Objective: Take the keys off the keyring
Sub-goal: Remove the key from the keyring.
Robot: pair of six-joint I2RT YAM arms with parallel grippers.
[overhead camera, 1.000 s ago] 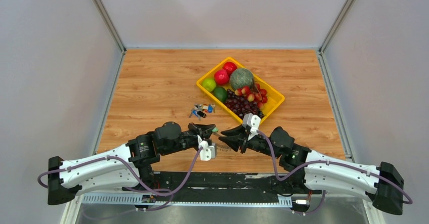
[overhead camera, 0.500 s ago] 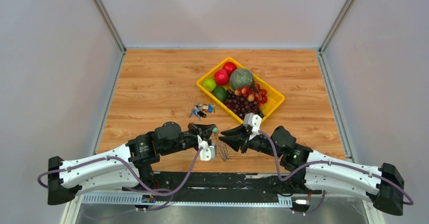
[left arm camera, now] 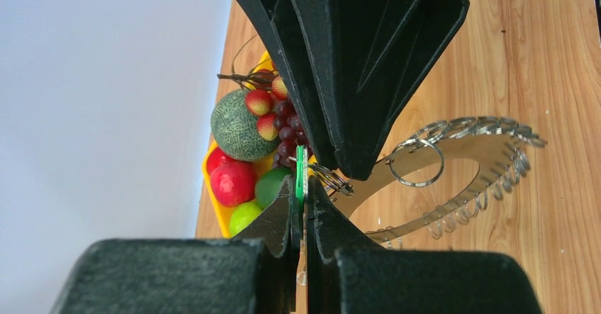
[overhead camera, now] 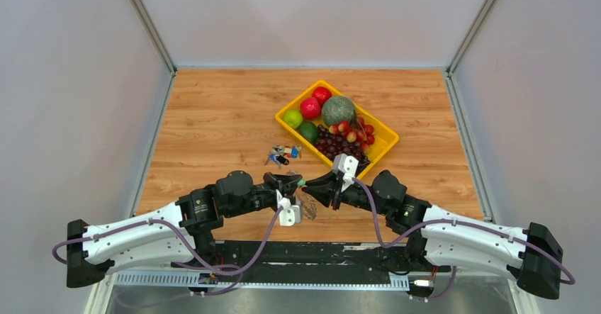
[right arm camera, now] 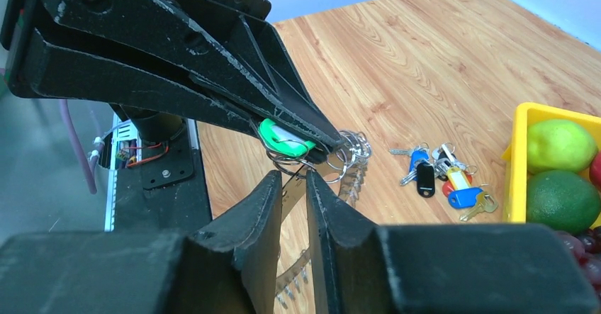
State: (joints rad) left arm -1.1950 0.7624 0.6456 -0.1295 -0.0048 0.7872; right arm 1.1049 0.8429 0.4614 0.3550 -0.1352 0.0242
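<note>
My left gripper [left arm camera: 303, 186] is clamped fully shut on the green tag [left arm camera: 300, 169] of the keyring [left arm camera: 375, 181], the keys [left arm camera: 489, 126] hang between my 2 grippers near the table [overhead camera: 212, 130] front edge, and my right gripper [right arm camera: 294, 179] is nearly closed around the ring, grip unclear.

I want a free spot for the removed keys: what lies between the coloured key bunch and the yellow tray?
Only bare wooden table lies between the coloured key bunch and the yellow tray, as the top view shows.
</note>
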